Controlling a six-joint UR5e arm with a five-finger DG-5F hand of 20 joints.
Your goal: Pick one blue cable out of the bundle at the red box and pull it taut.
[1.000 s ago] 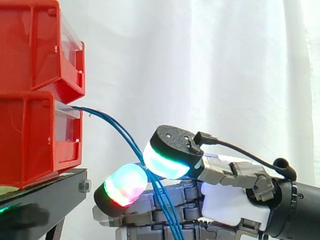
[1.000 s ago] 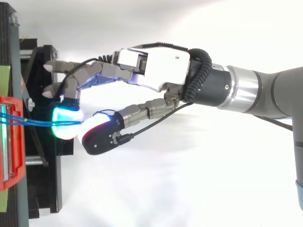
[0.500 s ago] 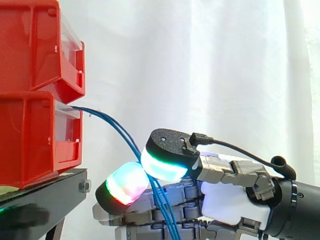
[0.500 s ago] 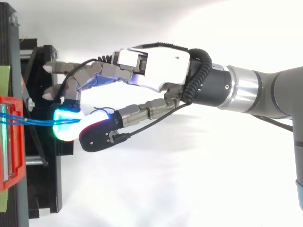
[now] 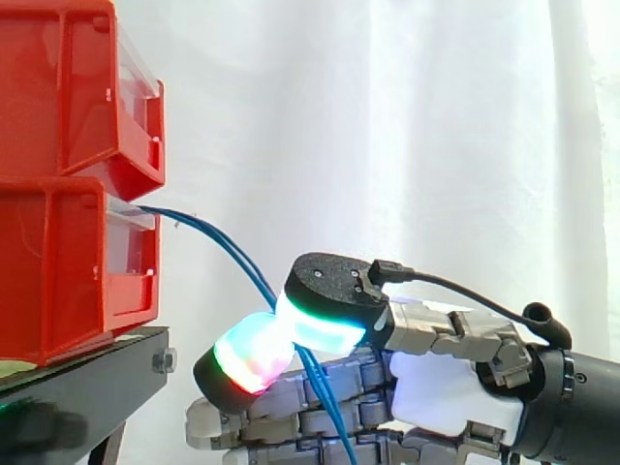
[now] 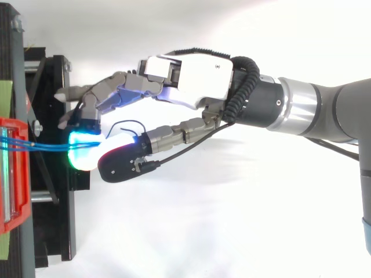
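Several thin blue cables (image 5: 218,237) leave the front of the lower red bin (image 5: 58,271) and sag down to the right; from above they (image 6: 40,147) run out of the bin's (image 6: 14,174) edge toward the hand. My hand (image 5: 446,383) comes in from the right, just off the stand's edge. Its thumb pad (image 5: 325,325), glowing cyan and green, is pressed against a finger pad (image 5: 247,354) glowing red and green. The cables pass between the two pads and hang on below the hand. How many cables are pinched is hidden. The other fingers (image 6: 93,92) reach straight toward the stand.
A second red bin (image 5: 68,87) sits stacked on the lower one. Both rest on a black stand (image 5: 87,373) whose edge lies close to my fingertips. A white curtain hangs behind.
The thumb pad has come down and left until it meets the finger pad, closing the gap around the cables. The outer fingers have drawn back a little from the stand.
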